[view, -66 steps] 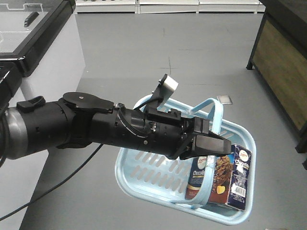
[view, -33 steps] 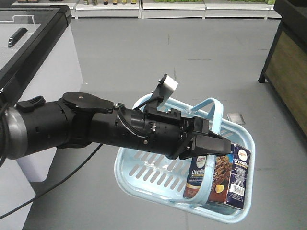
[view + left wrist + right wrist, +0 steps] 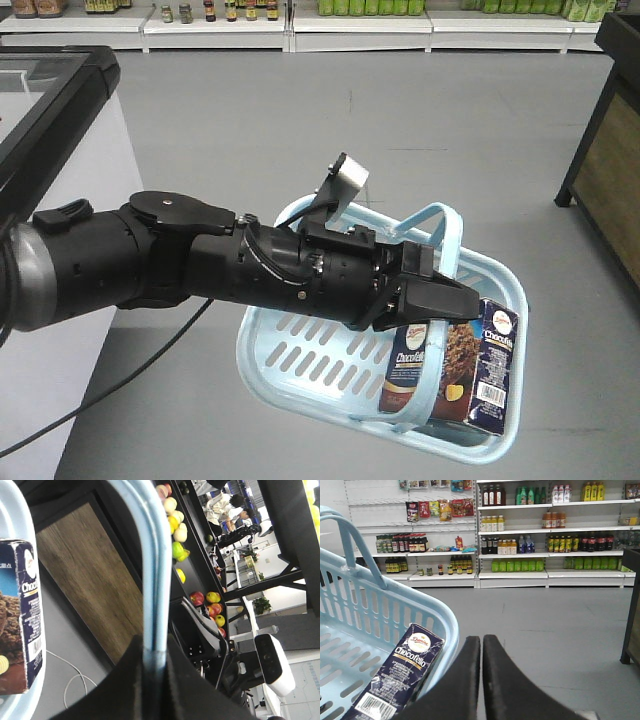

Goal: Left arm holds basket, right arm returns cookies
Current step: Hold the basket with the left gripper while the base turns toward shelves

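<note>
My left arm [image 3: 200, 265] reaches across the front view, and the left gripper [image 3: 440, 300] is shut on a loop handle of the light blue basket [image 3: 248, 352], which hangs above the floor. In the left wrist view, the handle [image 3: 150, 555] runs straight down into the left gripper [image 3: 155, 652]. The navy Chocofello cookies [image 3: 470, 365] stand upright in the basket's right end, also seen as cookies [image 3: 20, 620] and cookies [image 3: 395, 680]. My right gripper [image 3: 481, 640] is shut on nothing, just outside the basket rim [image 3: 447, 625], to the right of the cookies.
A white counter with a dark-framed lid [image 3: 50, 120] stands at the left. A dark wooden cabinet [image 3: 610, 160] is at the right. Stocked shelves [image 3: 545, 535] line the back wall. A fruit display [image 3: 200, 570] shows in the left wrist view.
The surroundings have slid in the front view: the counter moved left and down, the cabinet moved right, and the back shelves came into view. Arm, basket and cookies kept their places in the frame.
</note>
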Available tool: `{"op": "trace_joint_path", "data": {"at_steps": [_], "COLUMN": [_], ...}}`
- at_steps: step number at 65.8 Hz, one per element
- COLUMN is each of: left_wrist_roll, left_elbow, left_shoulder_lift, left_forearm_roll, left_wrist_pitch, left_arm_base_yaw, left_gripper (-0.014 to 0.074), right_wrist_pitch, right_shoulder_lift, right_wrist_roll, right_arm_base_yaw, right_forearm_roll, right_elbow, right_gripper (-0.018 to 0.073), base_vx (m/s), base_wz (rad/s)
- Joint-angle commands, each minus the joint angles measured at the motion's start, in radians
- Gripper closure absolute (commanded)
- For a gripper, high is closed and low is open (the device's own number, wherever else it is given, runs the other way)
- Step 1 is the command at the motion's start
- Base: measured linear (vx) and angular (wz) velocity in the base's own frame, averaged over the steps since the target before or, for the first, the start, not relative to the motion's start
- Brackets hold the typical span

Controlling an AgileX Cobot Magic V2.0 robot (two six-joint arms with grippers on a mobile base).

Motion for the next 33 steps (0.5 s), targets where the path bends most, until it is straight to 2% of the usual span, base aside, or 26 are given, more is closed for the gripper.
{"op": "trace_joint_path", "data": {"at_steps": [1,33], "left_wrist_roll": [0.012,0.012], "left_elbow": [-0.041,-0.041], "left_shoulder_lift": [-0.055,-0.055], "left_forearm_roll": [-0.079,-0.080], "left_wrist_pitch": [0.042,0.040], "left_arm_base_yaw": [0.004,0.004], "left_gripper": [0.0603,0.0603], "right_wrist_pitch": [-0.071,-0.068], "right_shoulder_lift": [-0.012,-0.011], "right_wrist_roll": [-0.009,-0.009], "right_arm_base_yaw": [-0.002,-0.002], "right_forearm_roll": [-0.006,-0.006], "right_elbow": [0.002,0.002], "right_gripper": [0.0563,0.0563], "base_vx": [0.51,0.55], "base_wz": [-0.08,-0.06]}}
